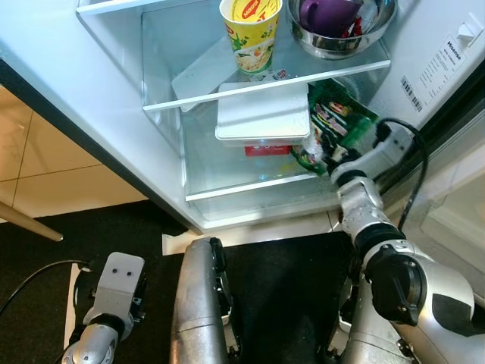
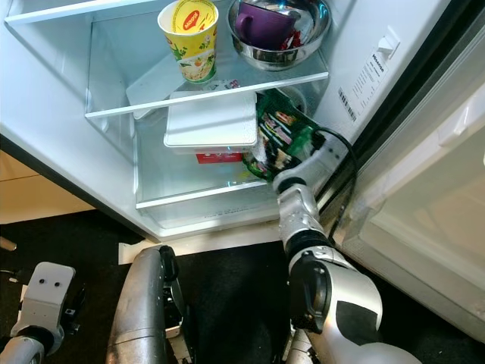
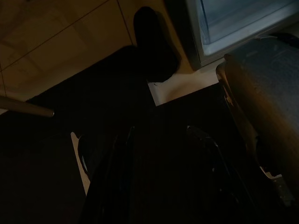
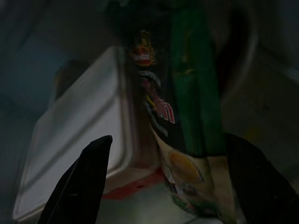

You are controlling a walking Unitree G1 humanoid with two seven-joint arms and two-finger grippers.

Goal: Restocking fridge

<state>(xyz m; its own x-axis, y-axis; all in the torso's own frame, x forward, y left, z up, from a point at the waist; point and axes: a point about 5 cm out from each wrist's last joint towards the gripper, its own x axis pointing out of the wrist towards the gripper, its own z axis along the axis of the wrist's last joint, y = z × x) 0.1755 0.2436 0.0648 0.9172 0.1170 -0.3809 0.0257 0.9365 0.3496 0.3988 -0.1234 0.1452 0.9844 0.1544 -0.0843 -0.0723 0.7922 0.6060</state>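
A green snack packet point(image 1: 339, 120) stands tilted on the fridge's lower glass shelf point(image 1: 227, 186), leaning beside a flat white lidded box point(image 1: 261, 114). My right gripper point(image 4: 168, 140) reaches into the fridge at the packet's lower end. It is open: the packet point(image 4: 187, 116) hangs between the two black fingers point(image 4: 88, 177), with a clear gap on the box side. My left arm point(image 1: 114, 292) hangs idle low beside my body, and its gripper point(image 3: 161, 133) is open over the dark floor.
On the shelf above stand a yellow noodle cup point(image 1: 250, 30) and a steel bowl point(image 1: 341, 30) holding a purple thing. The open fridge door point(image 2: 424, 189) is close on my right. A black cable point(image 1: 413, 159) loops by my right wrist. Pale flooring point(image 1: 45, 167) lies left.
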